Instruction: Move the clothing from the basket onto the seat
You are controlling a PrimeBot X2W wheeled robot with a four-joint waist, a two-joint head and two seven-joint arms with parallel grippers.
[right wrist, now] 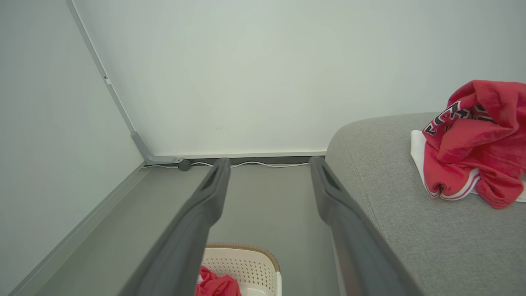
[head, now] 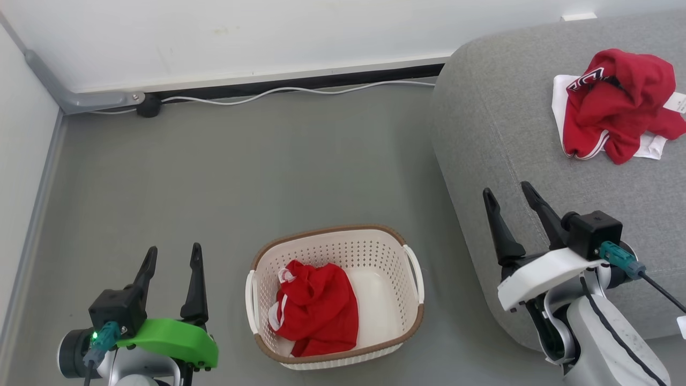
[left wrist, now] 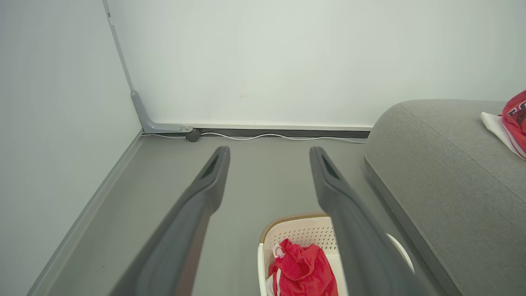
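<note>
A red piece of clothing (head: 316, 308) lies crumpled in the left half of the cream basket (head: 412, 268) on the floor; it also appears in the left wrist view as clothing (left wrist: 302, 271) inside the basket (left wrist: 296, 232). Another red jersey (head: 616, 104) with white trim lies on the grey seat (head: 509, 134) at the right, over a white cloth. My left gripper (head: 172, 255) hovers open to the left of the basket. My right gripper (head: 508, 191) is open above the seat's left edge, empty.
A white cable (head: 278, 92) runs along the baseboard at the back wall, ending at a dark plug near a grey corner bracket (head: 80, 96). Grey floor (head: 241, 171) stretches between the wall, the basket and the seat. A side wall borders the left.
</note>
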